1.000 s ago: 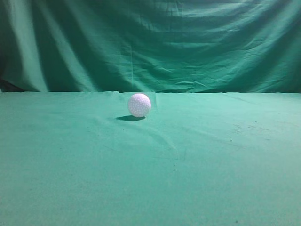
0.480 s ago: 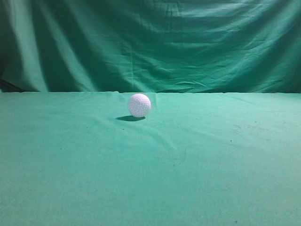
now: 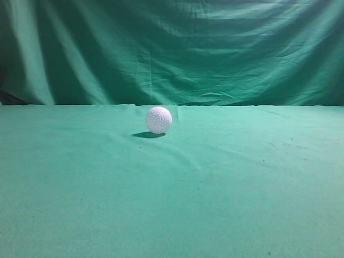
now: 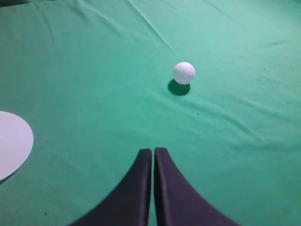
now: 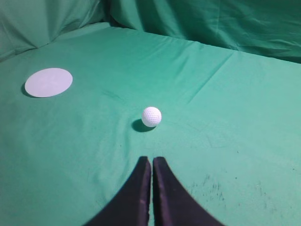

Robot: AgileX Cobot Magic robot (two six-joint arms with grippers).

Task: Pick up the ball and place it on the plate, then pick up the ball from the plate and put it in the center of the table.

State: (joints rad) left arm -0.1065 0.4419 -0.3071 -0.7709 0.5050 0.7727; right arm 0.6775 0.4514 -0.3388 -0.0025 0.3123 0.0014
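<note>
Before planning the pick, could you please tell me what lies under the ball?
The ball rests directly on the table, on its green cloth, with its shadow beside it. The plate lies apart, empty. What the cloth covers cannot be seen.

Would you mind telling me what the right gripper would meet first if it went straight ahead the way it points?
Probably the ball; it lies almost dead ahead of the shut right gripper, though depth is uncertain.

- Light is even and fairly dim, with a green cast over all views.
- The ball throws a small dark shadow to its lower left on the worktop, so light comes from above right.
- The exterior view is soft and grainy.
- The curtain darkens toward its left edge.
- No glare shows.
</note>
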